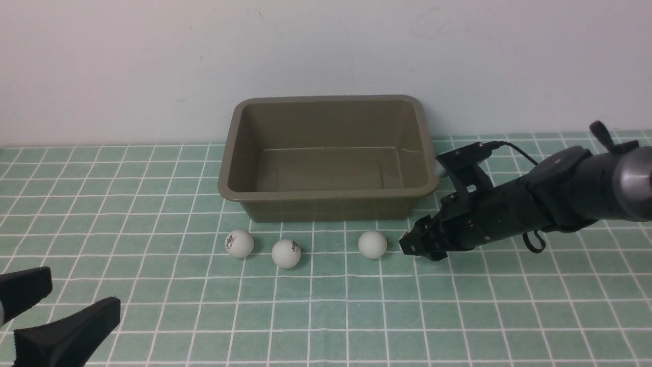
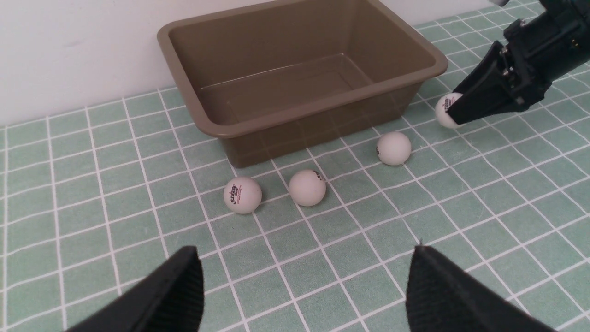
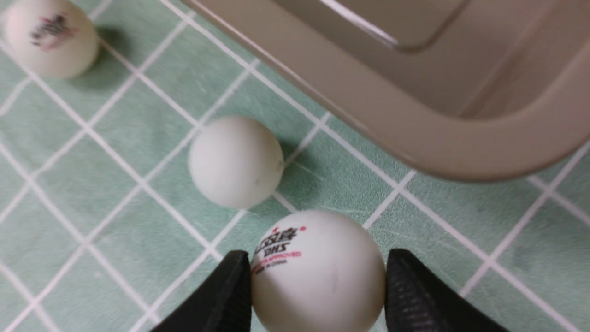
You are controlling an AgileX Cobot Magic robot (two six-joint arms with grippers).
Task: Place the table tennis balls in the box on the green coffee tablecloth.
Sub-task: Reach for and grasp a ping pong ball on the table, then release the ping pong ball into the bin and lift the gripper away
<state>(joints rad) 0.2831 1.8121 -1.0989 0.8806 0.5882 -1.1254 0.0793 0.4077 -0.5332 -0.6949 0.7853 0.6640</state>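
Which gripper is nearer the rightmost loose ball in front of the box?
Right. Right gripper, shut on another ball, sits just right of the loose ball; left gripper, open, is far off at front left.

The table tennis balls (image 1: 372, 244) look matte, the box (image 1: 326, 194) smooth faintly glossy plastic, the tablecloth (image 1: 458, 316) matte cloth.

Soft, even light throughout. Each small matte white ball (image 1: 372, 244) casts a faint shadow; the right wrist view is slightly blurred.
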